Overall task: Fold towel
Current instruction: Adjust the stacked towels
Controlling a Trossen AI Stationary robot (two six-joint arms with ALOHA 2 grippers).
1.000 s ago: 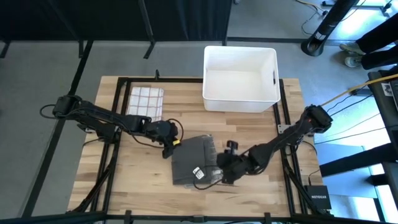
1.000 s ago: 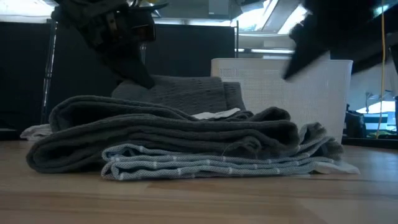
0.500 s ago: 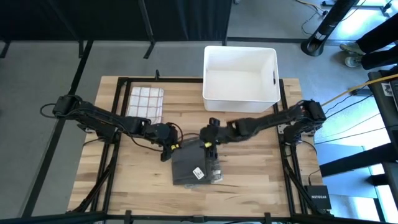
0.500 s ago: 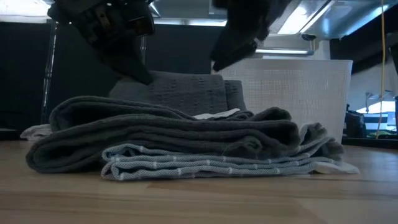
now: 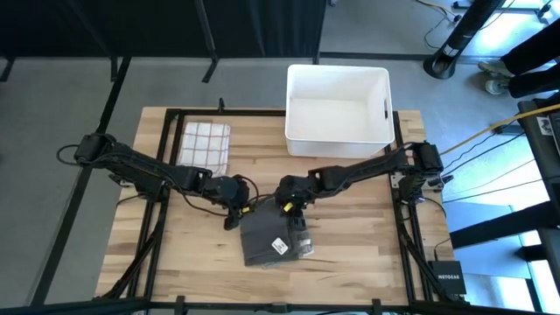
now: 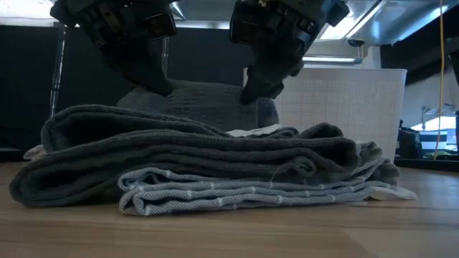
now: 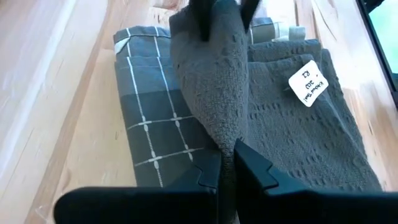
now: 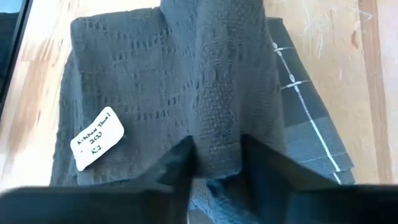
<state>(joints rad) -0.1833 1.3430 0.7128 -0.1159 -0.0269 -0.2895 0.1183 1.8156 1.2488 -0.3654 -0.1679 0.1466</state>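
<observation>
Mid-fold: left gripper (image 5: 234, 208) pinches the grey towel (image 5: 273, 236) on the tabletop (image 5: 350, 245) below the bin (image 5: 338, 109), right gripper (image 5: 285, 203) straddles the same raised edge, jaws part-open, so next it must clamp before both carry it across.

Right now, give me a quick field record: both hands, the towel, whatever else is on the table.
left hand: shut on dark grey towel, pinching a raised fold at its far-left edge
right hand: fingers on either side of a raised fold at the towel's far edge, beside the left hand
dark grey towel: folded near table centre, white tag on top, far edge lifted
beneath it: grid-patterned cloth, partly showing
white bin: far side of table
checked cloth: folded, far-left of table
</observation>
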